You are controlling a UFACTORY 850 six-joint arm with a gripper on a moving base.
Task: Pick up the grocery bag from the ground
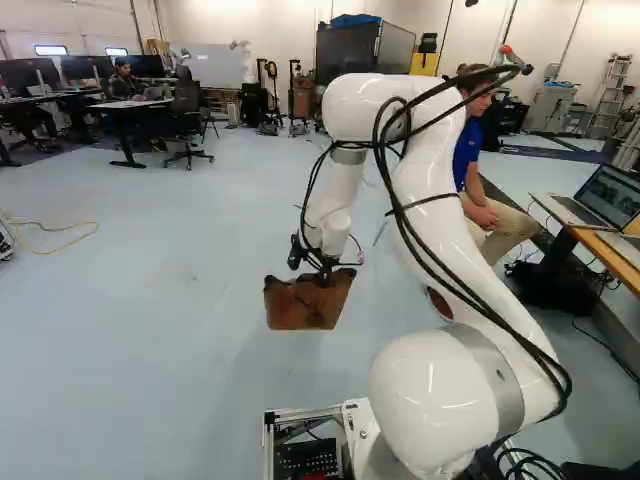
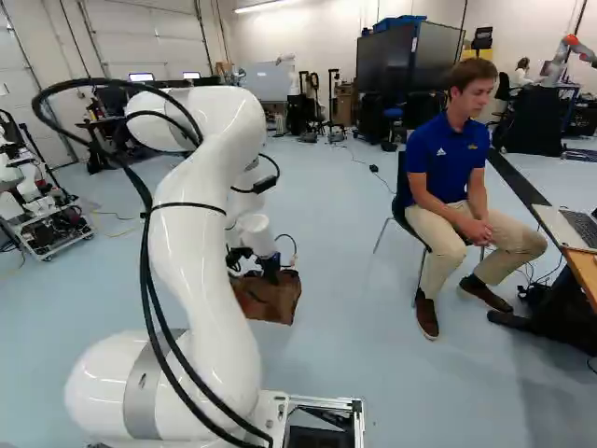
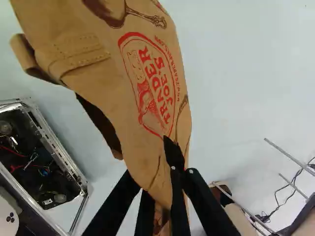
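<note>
grocery bag (image 3: 147, 88), brown paper, one: i held it pinched in my gripper (image 3: 156, 162), long axis toward eleven o'clock.

Your grocery bag (image 3: 96, 76) is plain kraft brown, with a red-lined oval emblem (image 3: 157, 93) and dark brown spoon drawings printed on it. At the bag you've got a matte black gripper (image 1: 323, 274); above it, a glossy white arm (image 1: 440, 190) with grey bands and black cables (image 2: 145, 266). Floor (image 1: 150, 300) around the bag reads pale blue-grey to you, unpatterned.
</note>
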